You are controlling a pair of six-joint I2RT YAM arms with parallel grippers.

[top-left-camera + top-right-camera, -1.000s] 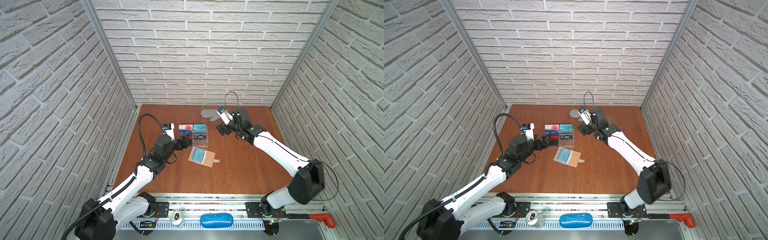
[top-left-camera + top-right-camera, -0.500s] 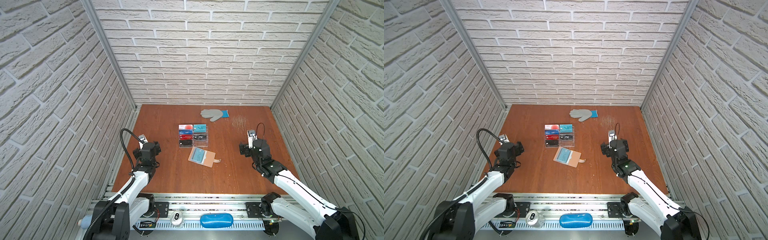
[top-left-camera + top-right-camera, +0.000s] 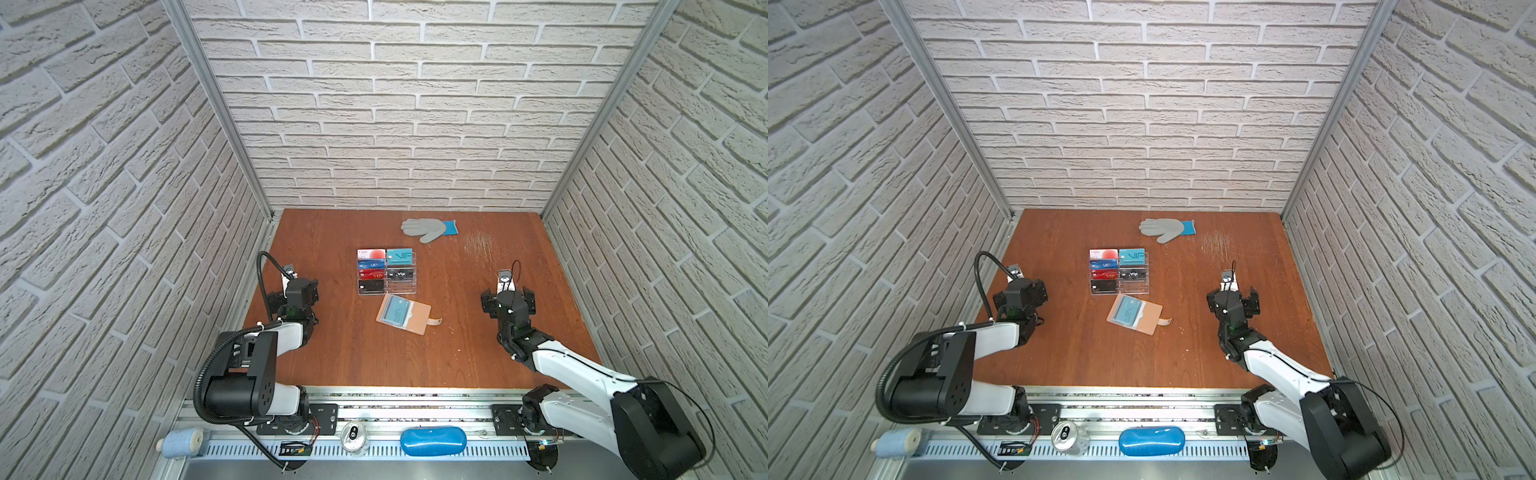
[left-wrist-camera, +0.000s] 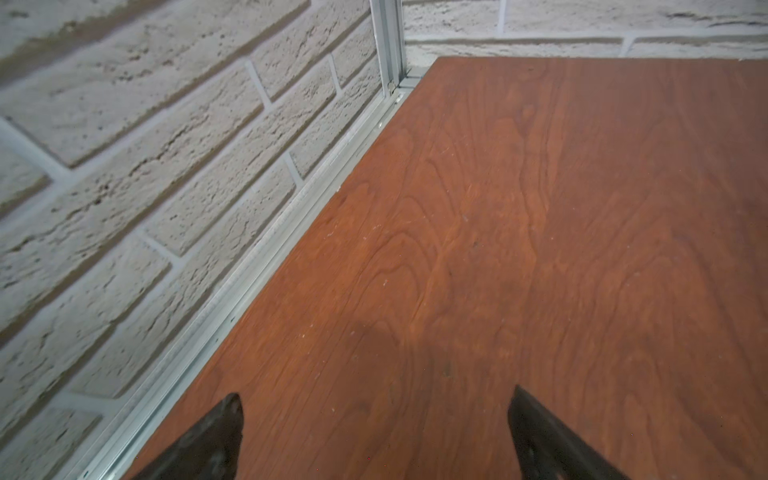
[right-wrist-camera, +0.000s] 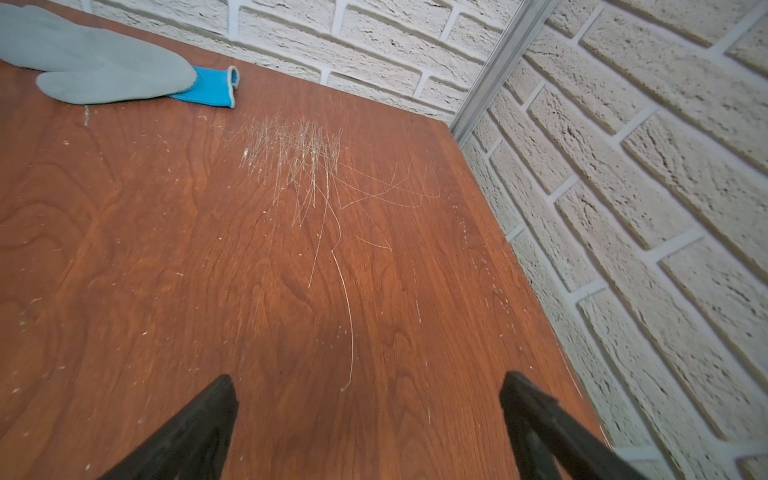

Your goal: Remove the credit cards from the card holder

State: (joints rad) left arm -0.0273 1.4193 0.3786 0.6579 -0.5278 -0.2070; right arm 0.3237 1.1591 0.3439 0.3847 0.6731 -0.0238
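Note:
The card holder (image 3: 409, 318) (image 3: 1142, 320) is a tan-pink wallet lying open mid-table, strap to the right. A teal credit card (image 3: 395, 311) (image 3: 1127, 311) shows in its sleeve. Several more credit cards (image 3: 372, 274) (image 3: 1104, 274) stand in a clear acrylic stand just behind it. My left gripper (image 3: 293, 297) (image 3: 1021, 295) (image 4: 376, 419) is open and empty over bare wood near the left wall, well left of the holder. My right gripper (image 3: 508, 297) (image 3: 1232, 301) (image 5: 368, 411) is open and empty, well right of it.
A grey glove with a blue cuff (image 3: 428, 228) (image 3: 1165, 229) (image 5: 104, 66) lies at the back. Scratches (image 5: 303, 153) mark the wood beside it. A can (image 3: 353, 434), a blue case (image 3: 432, 441) and a thread spool (image 3: 183, 442) sit on the front rail.
Both arms have pulled back from the stand and the glove area to the sides near the front. Both grippers stayed open. Nothing on the table moved.

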